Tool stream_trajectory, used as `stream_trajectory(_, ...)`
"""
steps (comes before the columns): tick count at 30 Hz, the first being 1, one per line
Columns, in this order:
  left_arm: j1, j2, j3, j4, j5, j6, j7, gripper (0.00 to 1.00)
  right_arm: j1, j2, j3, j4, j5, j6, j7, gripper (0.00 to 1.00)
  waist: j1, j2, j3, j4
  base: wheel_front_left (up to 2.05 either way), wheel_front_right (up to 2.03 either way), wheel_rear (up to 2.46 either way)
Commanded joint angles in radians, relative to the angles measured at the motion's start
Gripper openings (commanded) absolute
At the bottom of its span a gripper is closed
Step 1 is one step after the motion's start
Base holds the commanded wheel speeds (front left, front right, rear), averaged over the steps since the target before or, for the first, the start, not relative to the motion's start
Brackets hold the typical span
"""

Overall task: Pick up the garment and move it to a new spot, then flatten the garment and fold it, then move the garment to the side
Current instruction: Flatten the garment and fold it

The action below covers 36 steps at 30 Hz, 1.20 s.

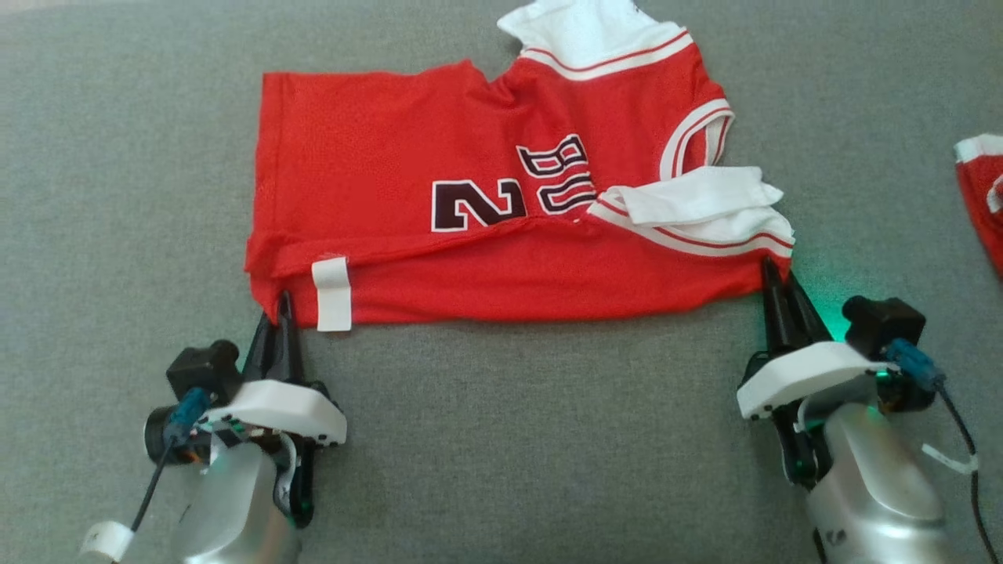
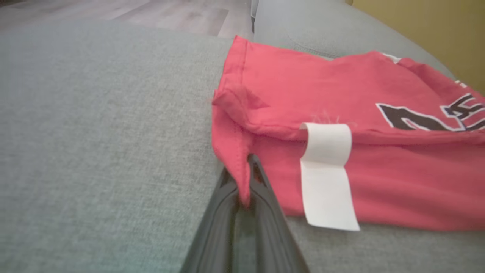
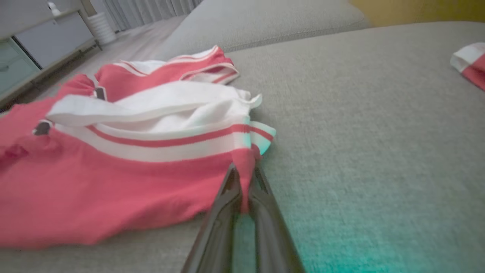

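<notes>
Two claws are seen in the head view at the near edge of a red jersey, which is spread out, partly folded over itself, across the far middle of the grey couch cushion. The left claw is pressed together on the near left hem corner, just beside a white label. The right claw is pinched on the near right corner, below the white-trimmed armhole. A second red-and-white cloth is seen at the cushion's right edge, well apart. In the left wrist view, a fold of red hem is gripped between the dark fingers of the left claw, with the white label laid over the hem just beside it. In the right wrist view, a tuck of red fabric is held between the fingers of the right claw, just under the striped white band, and the second red-and-white cloth is seen well apart.
</notes>
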<state>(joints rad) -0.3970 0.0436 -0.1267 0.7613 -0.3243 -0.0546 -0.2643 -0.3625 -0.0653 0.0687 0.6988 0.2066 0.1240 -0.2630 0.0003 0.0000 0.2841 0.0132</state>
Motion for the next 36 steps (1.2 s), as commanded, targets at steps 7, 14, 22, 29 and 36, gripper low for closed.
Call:
stream_trajectory(7, -0.044, 0.047, 0.130, -0.180, 0.078, -0.016, 0.003, 0.00, -0.120, -0.028, 0.030, -0.069, 0.114, 0.007, 0.001, 0.00, -0.0003, 0.0000, -0.128, 0.003, 0.00, 0.00, 0.00)
stream_trajectory(14, 0.043, 0.055, 0.171, -0.127, 0.106, -0.027, 0.003, 0.00, -0.064, -0.080, 0.078, -0.046, 0.212, 0.007, 0.021, 0.00, -0.0003, 0.0000, -0.248, -0.002, 0.00, 0.00, 0.00)
stream_trajectory(22, 0.216, 0.016, 0.176, -0.025, 0.069, -0.033, 0.003, 0.00, 0.154, -0.125, 0.128, -0.078, 0.280, 0.007, 0.072, 0.00, -0.0003, 0.0000, -0.232, -0.002, 0.00, 0.00, 0.00)
stream_trajectory(29, 0.167, 0.008, 0.157, -0.037, 0.061, -0.044, 0.003, 1.00, 0.138, -0.131, 0.108, -0.125, 0.257, 0.007, 0.082, 1.00, -0.0003, 0.0000, -0.167, 0.011, 0.00, 0.00, 0.00)
stream_trajectory(36, -0.112, 0.092, 0.095, 0.019, 0.077, -0.070, 0.069, 1.00, -0.024, -0.139, 0.085, -0.192, 0.155, 0.007, 0.150, 1.00, -0.0003, 0.0000, -0.075, 0.036, 0.00, 0.00, 0.00)
